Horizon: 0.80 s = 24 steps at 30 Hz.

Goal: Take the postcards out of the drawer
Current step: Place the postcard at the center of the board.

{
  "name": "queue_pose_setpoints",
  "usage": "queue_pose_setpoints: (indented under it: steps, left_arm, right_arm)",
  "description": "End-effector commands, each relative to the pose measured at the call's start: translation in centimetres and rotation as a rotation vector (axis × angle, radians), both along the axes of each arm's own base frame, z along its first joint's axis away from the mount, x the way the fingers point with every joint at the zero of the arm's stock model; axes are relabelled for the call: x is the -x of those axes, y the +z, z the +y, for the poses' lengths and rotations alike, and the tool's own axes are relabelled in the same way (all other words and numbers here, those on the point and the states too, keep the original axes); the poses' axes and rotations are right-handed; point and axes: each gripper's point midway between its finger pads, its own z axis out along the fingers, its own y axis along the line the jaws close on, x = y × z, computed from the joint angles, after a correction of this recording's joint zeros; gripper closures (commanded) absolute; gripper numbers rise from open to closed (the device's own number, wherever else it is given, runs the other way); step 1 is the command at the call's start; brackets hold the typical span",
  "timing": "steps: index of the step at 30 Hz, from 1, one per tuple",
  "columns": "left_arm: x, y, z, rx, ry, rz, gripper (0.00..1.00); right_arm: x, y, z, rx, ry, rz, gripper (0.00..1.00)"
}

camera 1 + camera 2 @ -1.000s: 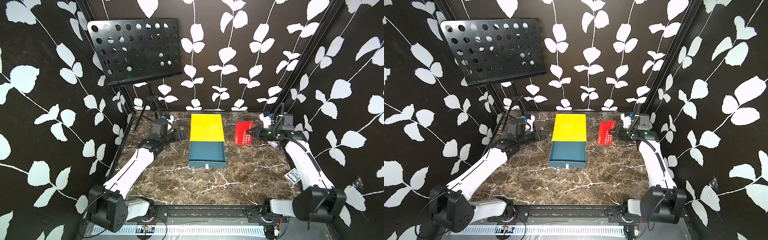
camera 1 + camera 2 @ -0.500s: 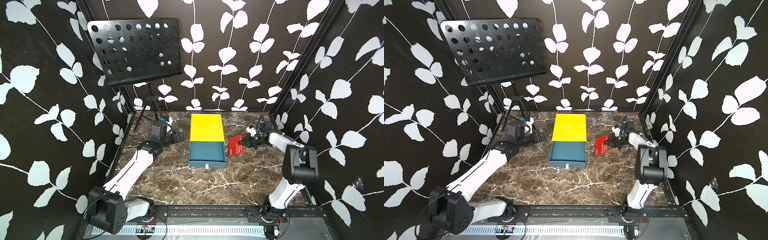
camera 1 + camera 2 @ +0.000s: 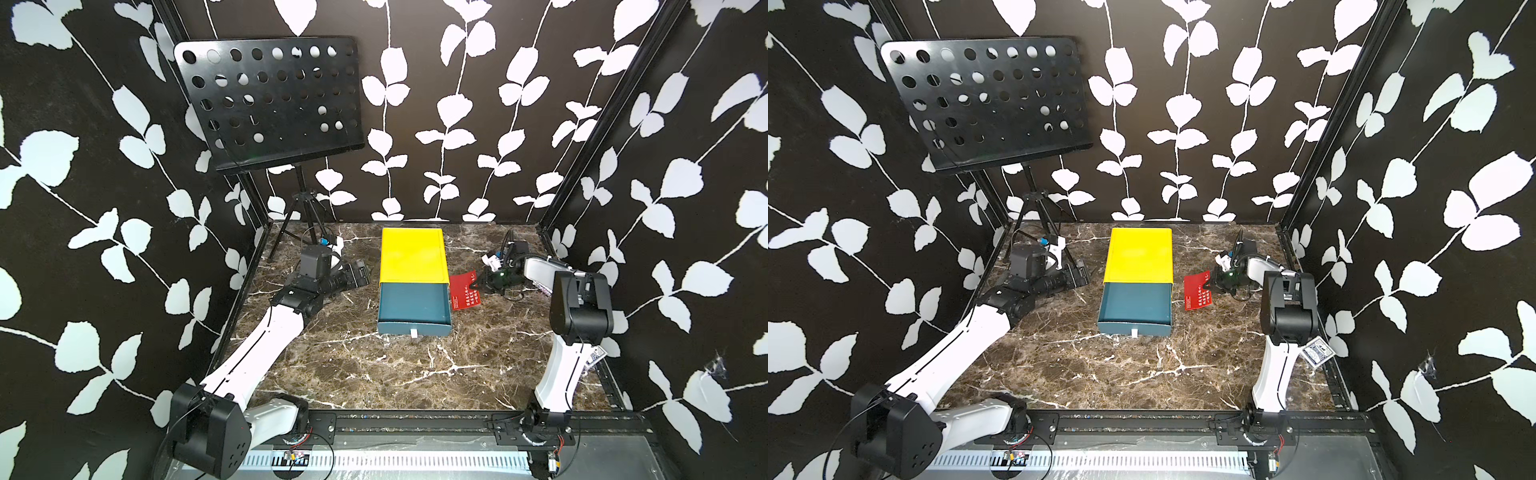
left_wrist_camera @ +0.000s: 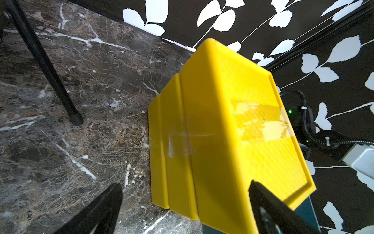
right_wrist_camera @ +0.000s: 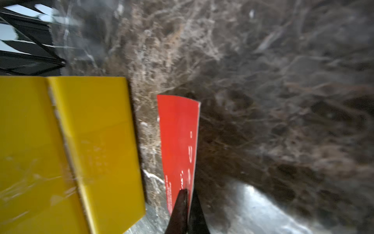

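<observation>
Far left, the music stand [image 3: 270, 99] is as it was: a black metal sheet punched with round holes, on a thin tripod. The left gripper [image 3: 362, 275] has hardly shifted over the last second. It hangs well above the table [image 3: 374, 365], just left of the case [image 3: 413, 257], with its jaws spread wide. In the left wrist view its black fingers [image 4: 105, 204] show one to each side of the case's corner. The table is a dark brown marble pattern with white veins and a slight gloss.

The case is a yellow plastic box with stepped ridges down its left side, fine lines across the top and clear tape stuck over it. The drawer [image 3: 395, 328] is teal with a small white tab on its front. It stands pulled out toward the near side, unchanged.

The change is on the right. A second ago the card [image 3: 464, 291] was held farther right and farther back, with the right arm [image 3: 579, 307] held high along the right edge. Now the arm is folded with its elbow high, and the card sits just right of the drawer's right wall. The card is thin, red and matte, with white print, and it bows slightly. The right gripper [image 5: 185, 194] pinches its far right edge, jaws nearly together. The card looks tilted, but that wrist view is blurred, so I cannot tell whether its lower edge touches the table.
</observation>
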Motion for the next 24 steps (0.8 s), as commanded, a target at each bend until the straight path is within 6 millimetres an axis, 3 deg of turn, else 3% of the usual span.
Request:
queue_pose_setpoints:
  steps: [1, 7, 11, 16, 24]
  left_arm:
    - [0.0, 0.3, -0.1, -0.003, -0.02, -0.019, 0.01]
    - [-0.2, 0.4, -0.2, -0.002, -0.025, -0.019, 0.01]
    - [-0.2, 0.3, 0.0, -0.006, -0.017, -0.02, 0.01]
    - [-0.5, 0.5, 0.0, -0.009, -0.013, -0.026, 0.01]
    - [-1.2, 0.6, 0.0, -0.005, -0.01, -0.025, 0.01]
  right_arm:
    - [0.3, -1.3, -1.4, 0.111, 0.034, 0.025, 0.9]
    - [0.3, -1.7, -2.9, 0.213, 0.015, 0.035, 0.59]
    - [0.4, -0.8, -4.5, 0.314, -0.014, 0.03, 0.53]
    - [1.1, 3.1, -5.2, 0.366, -0.086, -0.051, 0.51]
    - [6.6, 9.8, -2.4, 0.383, -0.081, -0.199, 0.47]
